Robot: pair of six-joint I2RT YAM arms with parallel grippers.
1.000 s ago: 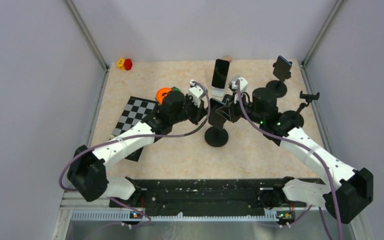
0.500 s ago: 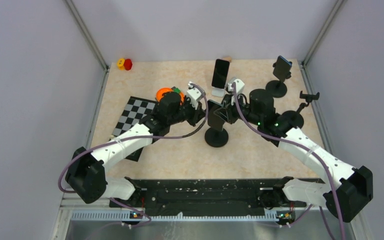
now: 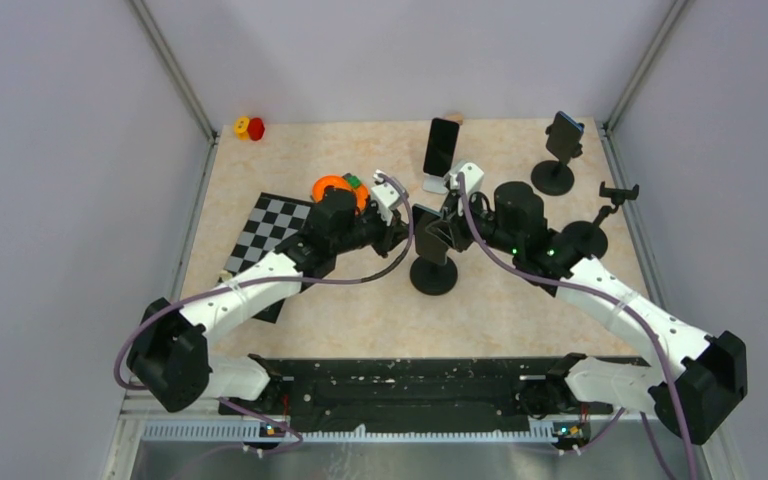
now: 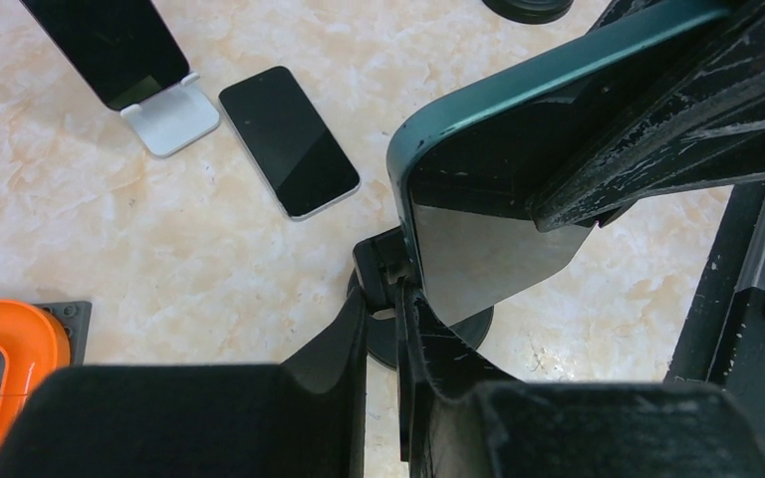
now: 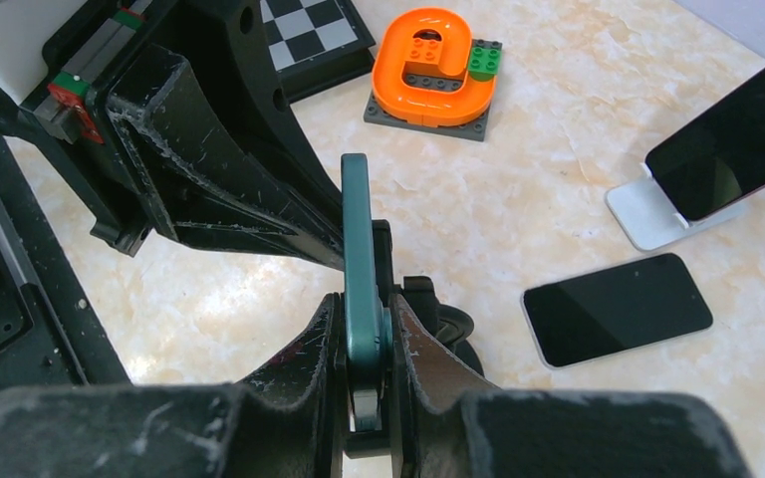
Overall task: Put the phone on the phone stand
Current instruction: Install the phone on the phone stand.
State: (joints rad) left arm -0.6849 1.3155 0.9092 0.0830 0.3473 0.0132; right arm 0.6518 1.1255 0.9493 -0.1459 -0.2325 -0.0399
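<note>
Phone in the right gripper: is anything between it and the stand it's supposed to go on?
Nothing visible. The right gripper holds the phone on edge, right at the top of the stand. The left gripper pinches the stand beside the phone, not between them.

- A beige marbled table top (image 3: 380, 310) is filling the bottom of the booth.
- Plain pale grey walls (image 3: 410, 50) are closing it in at the back and on both sides.
- Two metal posts (image 3: 175, 70) are slanting up from the back corners.
- A black rail (image 3: 410, 385) is lying along the near edge.
- Soft, even light is falling, leaving only faint shadows.
</note>
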